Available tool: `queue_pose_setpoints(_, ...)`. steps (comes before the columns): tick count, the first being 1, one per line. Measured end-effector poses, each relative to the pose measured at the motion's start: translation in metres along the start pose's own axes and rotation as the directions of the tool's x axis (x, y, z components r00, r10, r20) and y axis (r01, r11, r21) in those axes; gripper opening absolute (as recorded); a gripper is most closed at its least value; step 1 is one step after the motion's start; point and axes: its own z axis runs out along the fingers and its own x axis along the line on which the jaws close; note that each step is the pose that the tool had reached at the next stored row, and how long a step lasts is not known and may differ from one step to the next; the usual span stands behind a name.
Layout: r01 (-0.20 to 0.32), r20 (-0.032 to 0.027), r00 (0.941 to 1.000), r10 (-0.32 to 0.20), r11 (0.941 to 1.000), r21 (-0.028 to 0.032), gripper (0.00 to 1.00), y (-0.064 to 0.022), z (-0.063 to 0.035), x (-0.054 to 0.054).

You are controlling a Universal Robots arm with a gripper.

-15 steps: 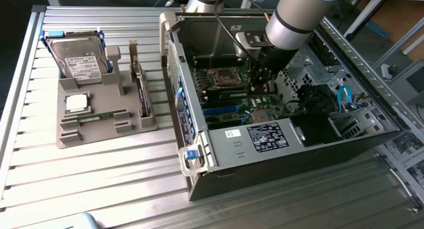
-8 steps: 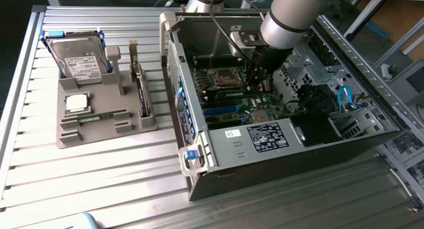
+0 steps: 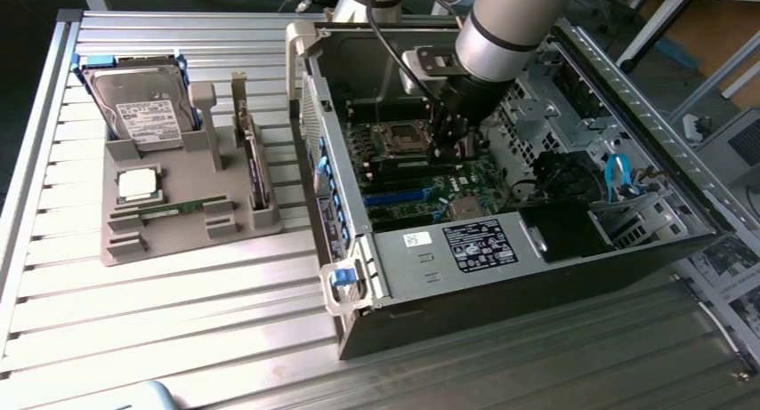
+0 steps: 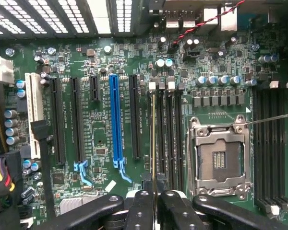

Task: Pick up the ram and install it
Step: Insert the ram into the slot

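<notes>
1. Inside the open computer case [image 3: 392, 334], the gripper [image 3: 453, 150] hangs over the motherboard [image 3: 416, 183], with the CPU socket [image 3: 398, 140] at its nine o'clock in the exterior view.
2. Its fingers [image 4: 143, 203] pinch the ram [image 4: 155, 139], seen edge-on.
3. The ram stands over the memory slots [image 4: 169, 139] beside the CPU socket.

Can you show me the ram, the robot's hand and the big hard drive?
the ram [image 4: 154, 139], wrist view, on its thin edge above the black slots
the hand [image 4: 155, 194], wrist view, midway between its fingertips, shut on the ram
the hard drive [image 3: 149, 118], exterior view, on its white label
</notes>
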Motion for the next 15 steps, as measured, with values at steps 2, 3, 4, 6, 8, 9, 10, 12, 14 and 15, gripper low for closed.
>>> queue_pose_setpoints(2, 0.000, 0.0001, 1.0000, 0.000, 1.0000, 0.0001, 0.12, 0.0022, 0.0006, -0.0005)
queue_pose_setpoints(3, 0.000, -0.0003, 1.0000, 0.000, 1.0000, -0.0001, 0.12, 0.0031, 0.0006, -0.0004)
queue_pose_setpoints(4, 0.002, -0.0004, 1.0000, -0.002, 1.0000, -0.0003, 0.12, 0.0032, 0.0007, -0.0004)
queue_pose_setpoints(6, 0.026, -0.0009, 0.9997, -0.026, 0.9997, -0.0024, 0.12, 0.0032, 0.0011, -0.0004)
queue_pose_setpoints(8, 0.038, -0.0012, 0.9993, -0.038, 0.9993, -0.0036, 0.12, 0.0032, 0.0014, -0.0005)
queue_pose_setpoints(9, 0.038, -0.0013, 0.9993, -0.038, 0.9993, -0.0036, 0.12, 0.0031, 0.0016, -0.0005)
queue_pose_setpoints(10, 0.038, -0.0011, 0.9993, -0.038, 0.9993, -0.0036, 0.12, 0.0030, 0.0021, -0.0005)
queue_pose_setpoints(12, 0.038, -0.0019, 0.9993, -0.038, 0.9993, -0.0036, 0.12, 0.0019, 0.0031, -0.0014)
queue_pose_setpoints(14, 0.038, -0.0027, 0.9993, -0.038, 0.9993, -0.0035, 0.12, 0.0013, 0.0038, -0.0027)
queue_pose_setpoints(15, 0.038, -0.0034, 0.9993, -0.038, 0.9993, -0.0036, 0.12, 0.0011, 0.0041, -0.0032)
